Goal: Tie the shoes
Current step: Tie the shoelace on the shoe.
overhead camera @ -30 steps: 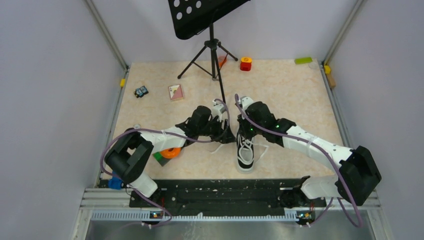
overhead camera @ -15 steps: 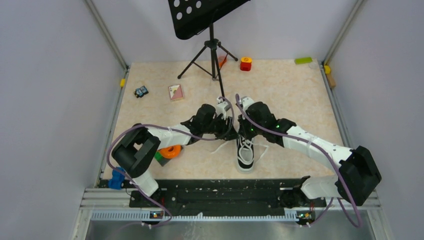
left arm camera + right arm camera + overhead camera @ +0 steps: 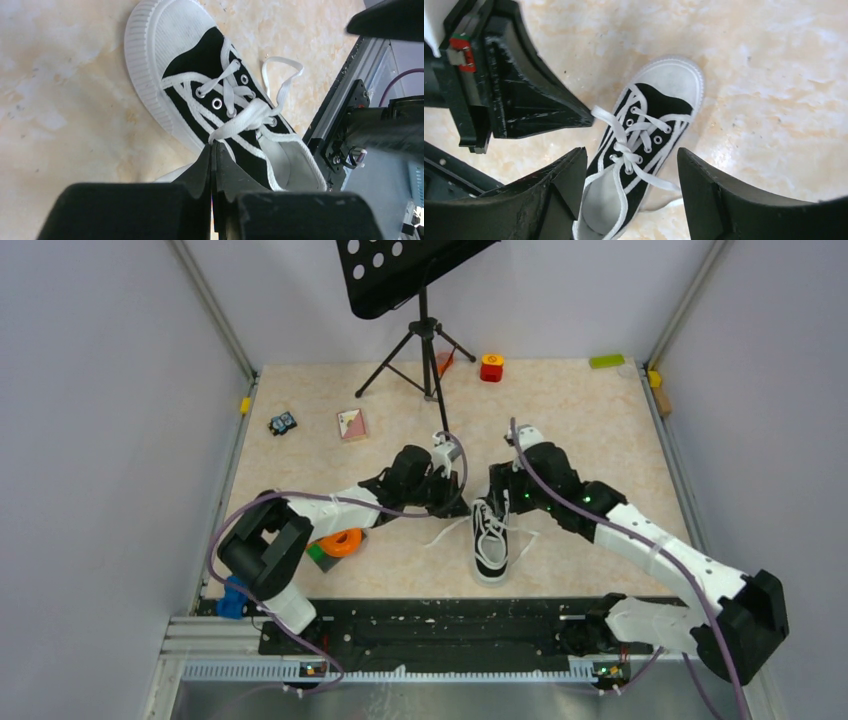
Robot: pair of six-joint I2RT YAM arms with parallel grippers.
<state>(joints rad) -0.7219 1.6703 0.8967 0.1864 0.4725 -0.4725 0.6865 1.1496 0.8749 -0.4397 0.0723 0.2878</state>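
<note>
Right gripper point(image 3: 631, 154) open over sneaker, sneaker point(image 3: 490, 540) near front edge point(image 3: 400, 591)

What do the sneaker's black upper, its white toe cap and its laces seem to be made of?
Black upper: probably canvas, matte, no shine. White toe cap: likely rubber, dull, with a ribbed edge. Laces: flat woven fabric, lying limp.

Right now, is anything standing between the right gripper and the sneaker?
Nothing visible does. The open right gripper hangs over the sneaker, and its laces show uncovered below. The left gripper, shut on one lace strand, sits off to the side, clear of that path.
</note>
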